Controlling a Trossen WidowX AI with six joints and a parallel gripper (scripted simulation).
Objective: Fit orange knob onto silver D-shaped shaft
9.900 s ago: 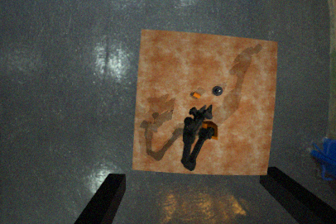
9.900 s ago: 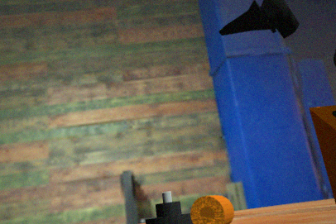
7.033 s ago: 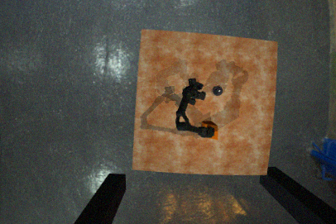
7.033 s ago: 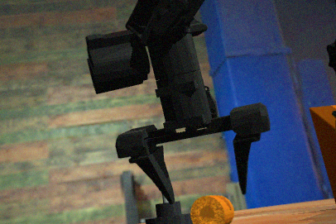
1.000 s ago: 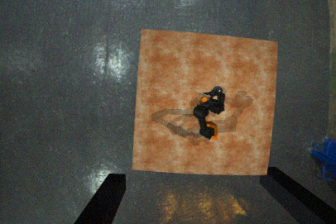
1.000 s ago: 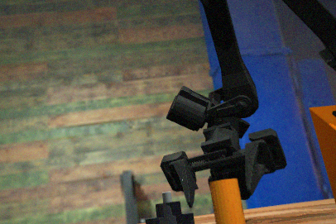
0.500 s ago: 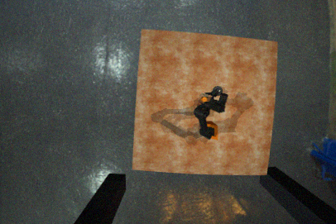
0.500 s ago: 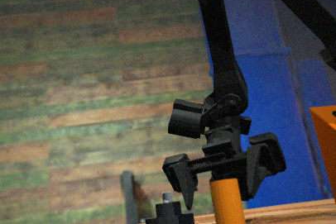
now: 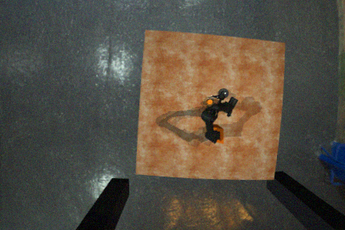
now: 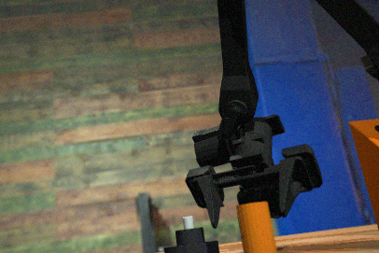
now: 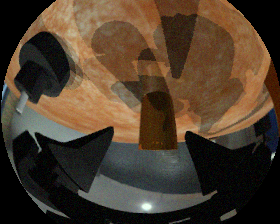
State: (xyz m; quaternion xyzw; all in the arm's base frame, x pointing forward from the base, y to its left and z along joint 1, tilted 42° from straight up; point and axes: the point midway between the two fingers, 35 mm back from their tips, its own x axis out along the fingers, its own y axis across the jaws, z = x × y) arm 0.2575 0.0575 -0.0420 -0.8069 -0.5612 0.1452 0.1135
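Note:
The orange knob [image 9: 210,102] [image 10: 256,229] [image 11: 158,122] is a tall cylinder standing upright on the table, apart from the pedestal. The black round pedestal [image 10: 190,240] [image 11: 45,65] stands beside it, with the silver shaft [image 10: 188,222] [image 11: 21,102] bare and pointing up. My gripper [image 10: 248,220] [image 11: 150,132] is wide open and empty above the table. Its fingertips are near the level of the knob's top, one on each side, with gaps between them and the knob. The hole under the knob is hidden, and the shaft's flat side cannot be made out.
An orange box-like block [image 9: 221,136] [image 10: 368,135] stands near the arm's base, to the right in the exterior view. The square tabletop [image 9: 178,59] bears the arm's shadows. A grey upright post [image 10: 146,224] shows behind the pedestal in the exterior view.

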